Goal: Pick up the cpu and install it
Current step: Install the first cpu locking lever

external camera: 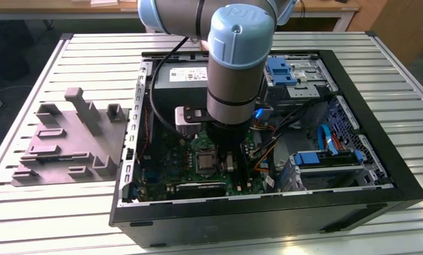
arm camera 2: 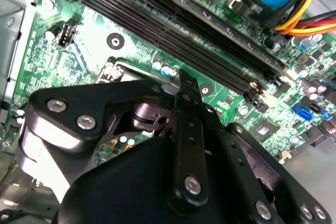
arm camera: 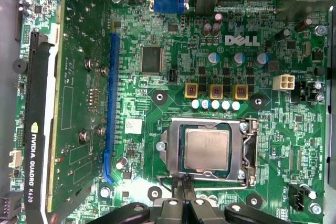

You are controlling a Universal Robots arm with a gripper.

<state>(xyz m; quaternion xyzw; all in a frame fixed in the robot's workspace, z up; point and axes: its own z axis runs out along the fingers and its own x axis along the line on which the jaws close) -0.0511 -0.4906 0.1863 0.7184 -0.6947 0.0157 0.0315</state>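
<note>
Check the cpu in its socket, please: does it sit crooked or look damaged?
Nothing stands out. In the first wrist view the cpu lies flat and square inside the socket, edges parallel to the frame, no visible damage. The gripper sits at the socket's edge.

- Board (arm camera: 157, 77): white logo lettering (arm camera: 241, 40) printed beside the capacitors; small white component markings all over, too fine to read.
- Graphics card (arm camera: 34, 145): white lettering running along its black edge.
- White sticker (arm camera: 133, 126) on board: print unreadable.
- Cpu (arm camera: 207, 149): faint marks on top, unreadable.
- Power supply (external camera: 179, 87): white label (external camera: 188, 74), unreadable.
- Arm joint cap (external camera: 241, 15): embossed mark.
</note>
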